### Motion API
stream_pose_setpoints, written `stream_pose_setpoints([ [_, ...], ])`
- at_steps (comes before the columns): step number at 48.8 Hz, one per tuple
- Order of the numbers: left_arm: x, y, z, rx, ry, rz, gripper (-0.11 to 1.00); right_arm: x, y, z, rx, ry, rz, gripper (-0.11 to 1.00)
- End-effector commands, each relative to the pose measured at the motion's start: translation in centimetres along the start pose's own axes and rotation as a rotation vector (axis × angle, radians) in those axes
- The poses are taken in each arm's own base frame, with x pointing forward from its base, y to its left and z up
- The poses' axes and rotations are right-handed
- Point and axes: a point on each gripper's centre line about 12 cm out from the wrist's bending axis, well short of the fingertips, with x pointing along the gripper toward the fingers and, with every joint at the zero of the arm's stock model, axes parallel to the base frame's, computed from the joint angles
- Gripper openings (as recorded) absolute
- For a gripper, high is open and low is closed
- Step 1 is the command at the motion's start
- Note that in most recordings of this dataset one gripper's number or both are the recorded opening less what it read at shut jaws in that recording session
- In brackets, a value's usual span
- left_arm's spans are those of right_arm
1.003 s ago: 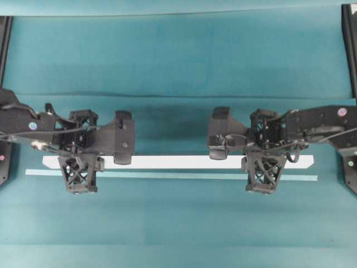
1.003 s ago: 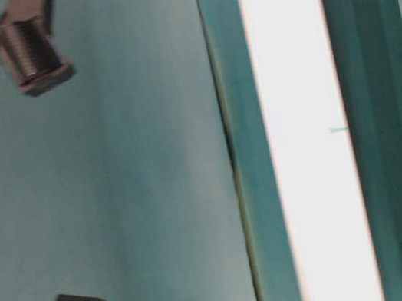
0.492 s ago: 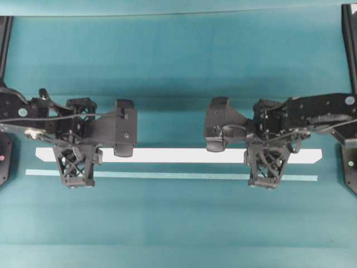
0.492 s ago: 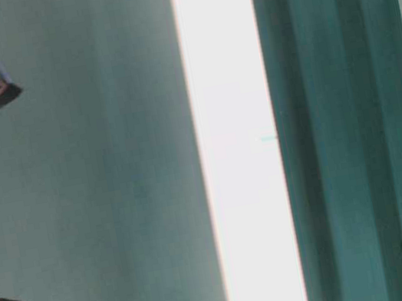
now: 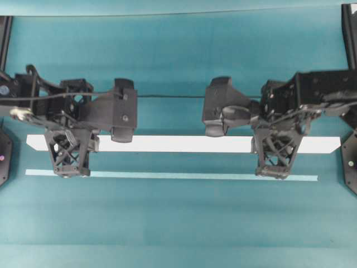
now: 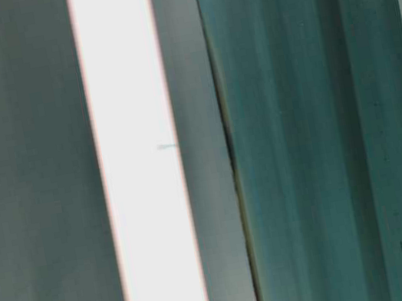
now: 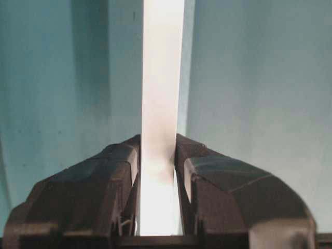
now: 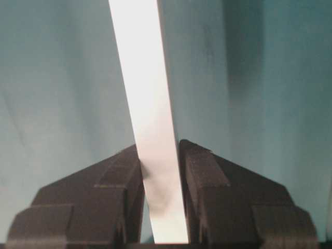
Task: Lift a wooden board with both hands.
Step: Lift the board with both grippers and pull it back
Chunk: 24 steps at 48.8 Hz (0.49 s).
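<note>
While both claws pinch it, wooden board [image 5: 184, 144] spans left-right.

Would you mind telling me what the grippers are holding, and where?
Both hold the wooden board: left gripper near its left end, right gripper near its right end.

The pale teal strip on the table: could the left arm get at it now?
Probably not yet: the left gripper is already shut on the wooden board. The strip itself lies uncovered.
</note>
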Motion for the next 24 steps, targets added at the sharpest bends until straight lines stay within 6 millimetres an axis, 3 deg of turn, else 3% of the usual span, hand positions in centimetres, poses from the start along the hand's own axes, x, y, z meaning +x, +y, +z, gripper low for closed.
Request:
stream_pose_setpoints([
  [1,-3.1,0.0,1.5,0.005,-0.081,-0.001,0.17,-1.9,-0.1,0.8,0.009,-0.044,0.007,0.21],
  [24,-8.4,0.3,2.9,0.010,-0.090,0.006,0.17,-7.2,0.3,1.3,0.004,-0.049,0.009,0.21],
])
